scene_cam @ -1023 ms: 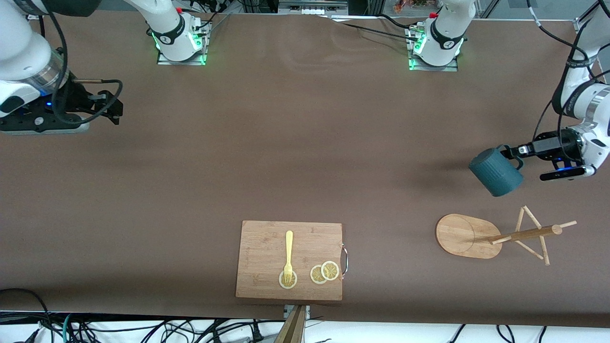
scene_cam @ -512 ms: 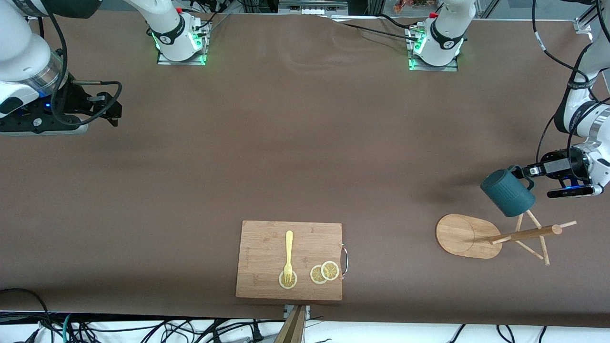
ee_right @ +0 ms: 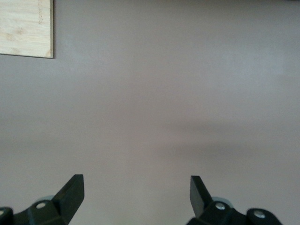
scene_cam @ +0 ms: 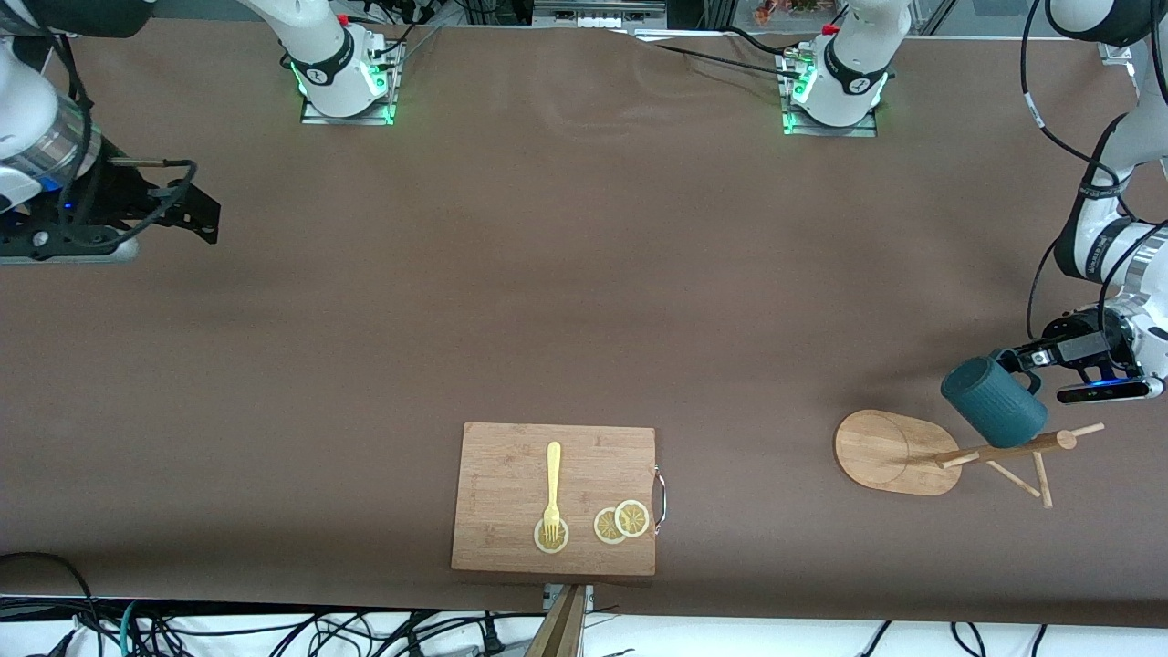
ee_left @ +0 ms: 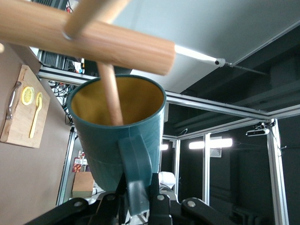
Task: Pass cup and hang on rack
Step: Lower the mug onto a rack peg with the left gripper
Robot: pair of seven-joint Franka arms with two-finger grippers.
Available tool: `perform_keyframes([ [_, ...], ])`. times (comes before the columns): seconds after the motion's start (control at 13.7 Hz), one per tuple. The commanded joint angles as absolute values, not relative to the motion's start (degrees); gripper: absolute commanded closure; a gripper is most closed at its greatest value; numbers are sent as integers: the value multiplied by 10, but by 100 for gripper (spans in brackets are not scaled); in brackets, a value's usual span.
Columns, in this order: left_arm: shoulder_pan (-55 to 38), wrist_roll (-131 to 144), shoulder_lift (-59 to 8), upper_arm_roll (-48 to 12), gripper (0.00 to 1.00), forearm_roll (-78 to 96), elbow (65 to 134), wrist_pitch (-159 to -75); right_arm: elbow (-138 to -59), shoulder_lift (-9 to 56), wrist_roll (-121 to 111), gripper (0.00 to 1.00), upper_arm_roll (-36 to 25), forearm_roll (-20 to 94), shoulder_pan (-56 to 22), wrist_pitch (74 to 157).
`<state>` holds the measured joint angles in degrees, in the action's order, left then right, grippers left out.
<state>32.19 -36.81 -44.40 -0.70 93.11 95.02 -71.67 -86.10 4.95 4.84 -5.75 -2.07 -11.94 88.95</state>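
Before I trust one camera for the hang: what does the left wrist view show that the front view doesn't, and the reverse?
Left wrist only: the cup's tan inside, with a peg crossing its mouth. Front only: the rack's oval base and the right gripper, open, waiting at its end of the table. Both: the left gripper shut on the cup's handle, and the cutting board with its fork.

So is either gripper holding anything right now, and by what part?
The left gripper holds the teal mug by its loop handle, over the mug tree. The right gripper is open and empty.
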Motion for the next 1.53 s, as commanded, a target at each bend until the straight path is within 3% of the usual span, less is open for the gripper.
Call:
perform_keyframes([
  [0.0, 336, -363, -474, -11, 100, 952, 918, -694, -860, 47, 43, 0, -89, 28, -113, 882],
  [0.44, 338, -366, -510, -11, 100, 977, 915, -672, -860, 42, 46, 0, -86, 27, -120, 865],
  [0.73, 338, -387, -515, -11, 61, 976, 914, -671, -867, 41, 42, 0, -83, 28, -104, 855],
  [0.88, 338, -421, -526, -11, 30, 977, 915, -661, -867, 41, 41, 0, -32, 26, -55, 861],
  [0.95, 338, -425, -528, -11, 0, 976, 915, -657, -867, 41, 41, 0, -19, 22, -41, 867],
  [1.46, 337, -427, -510, 29, 0, 855, 912, -599, -867, 47, 23, 0, -17, -7, -49, 924],
])
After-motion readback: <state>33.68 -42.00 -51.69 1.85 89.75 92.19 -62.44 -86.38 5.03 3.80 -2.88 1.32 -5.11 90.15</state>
